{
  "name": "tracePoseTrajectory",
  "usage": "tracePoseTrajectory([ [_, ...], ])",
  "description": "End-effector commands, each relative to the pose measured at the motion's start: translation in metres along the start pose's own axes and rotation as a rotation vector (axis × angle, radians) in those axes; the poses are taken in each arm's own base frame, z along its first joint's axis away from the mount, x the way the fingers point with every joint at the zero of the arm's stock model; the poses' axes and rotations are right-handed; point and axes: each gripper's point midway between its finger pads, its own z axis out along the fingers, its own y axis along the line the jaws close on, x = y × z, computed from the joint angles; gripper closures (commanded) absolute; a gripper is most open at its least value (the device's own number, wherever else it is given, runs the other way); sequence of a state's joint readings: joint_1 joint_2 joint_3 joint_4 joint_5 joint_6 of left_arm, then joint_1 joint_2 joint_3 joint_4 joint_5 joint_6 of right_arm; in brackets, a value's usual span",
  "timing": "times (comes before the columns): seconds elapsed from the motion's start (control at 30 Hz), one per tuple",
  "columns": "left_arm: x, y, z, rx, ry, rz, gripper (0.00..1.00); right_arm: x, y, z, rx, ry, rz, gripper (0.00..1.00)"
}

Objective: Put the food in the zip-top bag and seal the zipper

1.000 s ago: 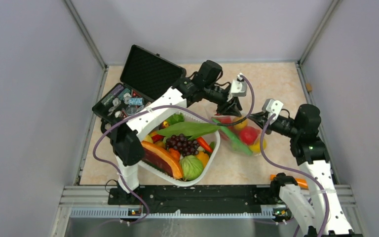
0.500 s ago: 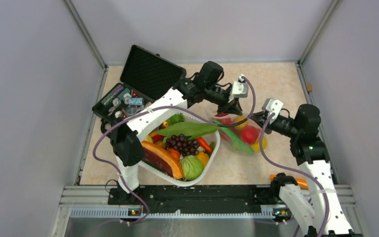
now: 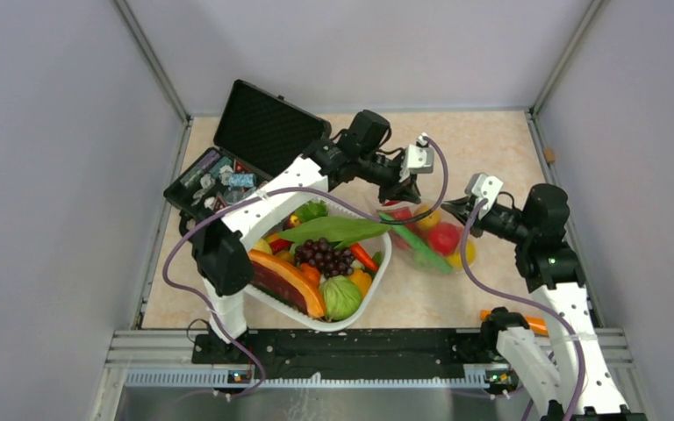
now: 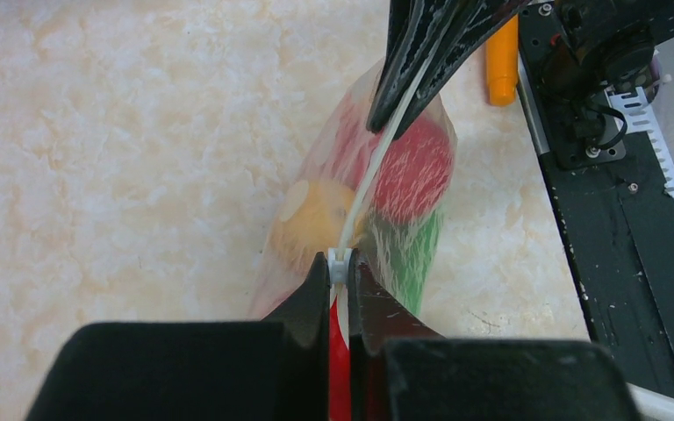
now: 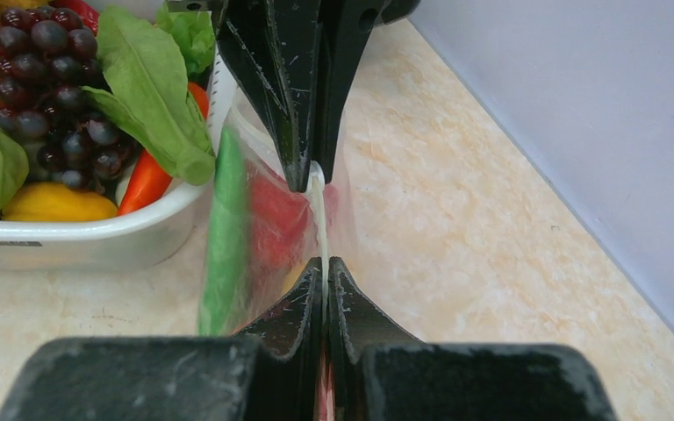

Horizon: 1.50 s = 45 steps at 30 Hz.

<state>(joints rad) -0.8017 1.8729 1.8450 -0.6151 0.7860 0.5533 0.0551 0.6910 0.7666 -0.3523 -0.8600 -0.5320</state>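
Observation:
The zip-top bag point(image 3: 425, 237) is held upright by its top, right of the basket, holding the food: a red tomato piece point(image 4: 418, 163), a yellow lemon point(image 4: 311, 216) and a long green pod point(image 5: 225, 230). Its zipper point(image 4: 365, 186) runs taut between the two grippers. My left gripper point(image 4: 340, 264) is shut on the zipper at its small white slider, partway along the bag's top. My right gripper point(image 5: 325, 264) is shut on the zipper strip further right. Each wrist view shows the other gripper's fingers pinching the strip opposite.
A white basket point(image 3: 380, 261) with grapes point(image 3: 323, 255), a papaya slice and leafy greens stands left of the bag, close to it. An open black case point(image 3: 266, 130) sits at the back left. An orange item point(image 3: 535, 323) lies by the right arm's base.
My left gripper has closed on the zipper and shifted slightly left along it. The right gripper has stayed shut in place.

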Motion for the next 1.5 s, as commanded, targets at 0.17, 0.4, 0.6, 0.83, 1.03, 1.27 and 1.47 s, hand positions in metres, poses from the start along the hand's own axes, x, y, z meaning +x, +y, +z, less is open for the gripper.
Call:
tracePoseTrajectory([
  [0.17,0.01,0.015,-0.036,-0.11,0.058,-0.007,1.0,-0.026,-0.01,-0.003,0.023,-0.058,-0.091,1.0],
  [0.4,0.011,0.017,-0.043,-0.142,0.06,-0.003,1.0,-0.023,-0.014,-0.002,0.044,-0.047,-0.087,1.0],
  [0.6,0.013,0.021,-0.043,-0.152,0.048,-0.012,1.0,-0.024,-0.022,-0.002,0.099,-0.07,-0.093,1.0],
  [0.83,0.014,0.029,-0.055,-0.192,0.052,-0.004,1.0,-0.016,-0.033,0.0,0.166,-0.078,-0.076,1.0],
  [1.03,0.024,0.036,-0.064,-0.232,0.056,-0.022,1.0,-0.014,-0.038,-0.002,0.205,-0.074,-0.071,1.0],
  [1.27,0.009,0.033,-0.057,-0.188,-0.027,-0.028,1.0,-0.014,-0.025,0.002,0.127,-0.073,-0.042,0.8],
  [1.47,-0.017,0.022,-0.047,-0.138,-0.064,0.029,1.0,-0.026,-0.018,-0.004,0.088,-0.065,-0.051,0.61],
])
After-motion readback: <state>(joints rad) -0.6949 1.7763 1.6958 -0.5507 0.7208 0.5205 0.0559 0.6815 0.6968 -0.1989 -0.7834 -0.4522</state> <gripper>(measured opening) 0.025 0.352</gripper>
